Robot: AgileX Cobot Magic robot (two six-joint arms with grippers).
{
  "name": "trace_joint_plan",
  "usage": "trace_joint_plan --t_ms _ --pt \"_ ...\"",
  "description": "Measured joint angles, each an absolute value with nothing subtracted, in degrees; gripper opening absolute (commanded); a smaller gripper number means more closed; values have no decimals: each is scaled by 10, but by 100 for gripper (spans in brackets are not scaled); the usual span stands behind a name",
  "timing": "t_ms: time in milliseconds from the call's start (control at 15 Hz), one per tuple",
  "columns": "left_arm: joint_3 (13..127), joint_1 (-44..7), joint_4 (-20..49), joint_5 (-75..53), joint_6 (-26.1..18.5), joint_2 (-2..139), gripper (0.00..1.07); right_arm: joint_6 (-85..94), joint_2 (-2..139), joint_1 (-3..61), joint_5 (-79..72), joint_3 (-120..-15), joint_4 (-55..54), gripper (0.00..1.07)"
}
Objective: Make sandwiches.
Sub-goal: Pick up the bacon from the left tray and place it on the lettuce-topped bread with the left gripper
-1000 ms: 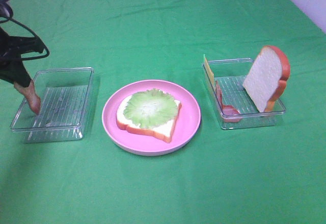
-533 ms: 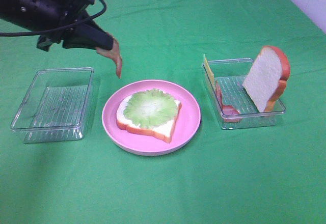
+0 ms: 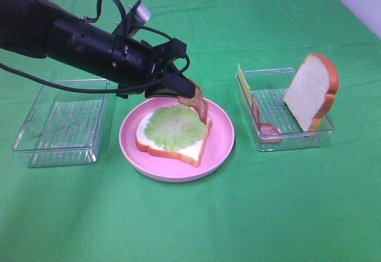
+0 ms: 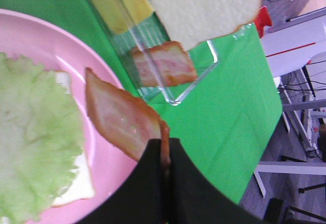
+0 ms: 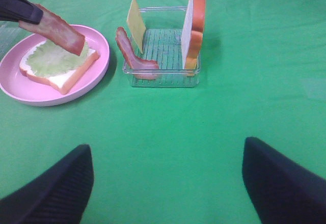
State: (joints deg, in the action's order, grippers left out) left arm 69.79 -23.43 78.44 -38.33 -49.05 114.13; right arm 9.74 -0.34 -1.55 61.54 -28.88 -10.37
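Note:
My left gripper (image 3: 183, 92) is shut on a reddish-brown bacon strip (image 3: 197, 104) and holds it tilted just above the far right edge of the lettuce leaf (image 3: 172, 125). The lettuce lies on a bread slice (image 3: 178, 150) on the pink plate (image 3: 223, 137). The left wrist view shows the held bacon (image 4: 122, 114) over the plate beside the lettuce (image 4: 35, 137). The second bread slice (image 3: 309, 89), cheese square (image 3: 243, 82) and another bacon strip (image 3: 262, 122) stand in the right tray (image 3: 297, 137). My right gripper (image 5: 165, 183) is open and empty, well short of that tray (image 5: 163, 76).
An empty clear ribbed tray (image 3: 62, 122) stands left of the plate, under my left arm. Green cloth covers the table. A white wall edge shows at the far right corner.
My left arm has lifted the bacon strip out of the left tray and carried it right, from above the tray to over the plate's lettuce.

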Motion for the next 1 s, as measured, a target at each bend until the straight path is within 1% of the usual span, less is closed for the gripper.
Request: trace_joint_plan --t_ms 133,200,267,333,400,600,667,733,800,867,933,1000 --pt "698 -222 743 -347 -488 1159 0 97 -3 -15 615 -289 -104 76" --pt "698 -214 702 -327 -466 1160 0 97 -3 -15 615 -289 -104 76" --pt "698 -212 688 -321 -456 1160 0 97 -3 -15 615 -289 -104 76" --pt "698 -212 688 -321 -456 1160 0 97 -3 -15 615 -289 -104 76" --pt "698 -211 651 -312 -431 1160 0 97 -3 -15 615 -289 -104 76" --pt "698 -211 602 -309 -388 1160 0 97 -3 -15 615 -289 -104 76" --pt "698 -211 589 -308 -376 1160 5 97 -3 -15 615 -289 -104 76" --pt "698 -211 572 -308 -366 1160 19 97 -3 -15 615 -289 -104 76" --pt "698 -211 566 -308 -364 1160 27 97 -3 -15 615 -289 -104 76" --pt "698 -211 544 -308 -363 1160 55 97 -3 -15 615 -289 -104 76" --pt "698 -211 535 -308 -362 1158 68 97 -3 -15 615 -289 -104 76" --pt "698 -211 527 -309 -362 1152 78 97 -3 -15 615 -289 -104 76"
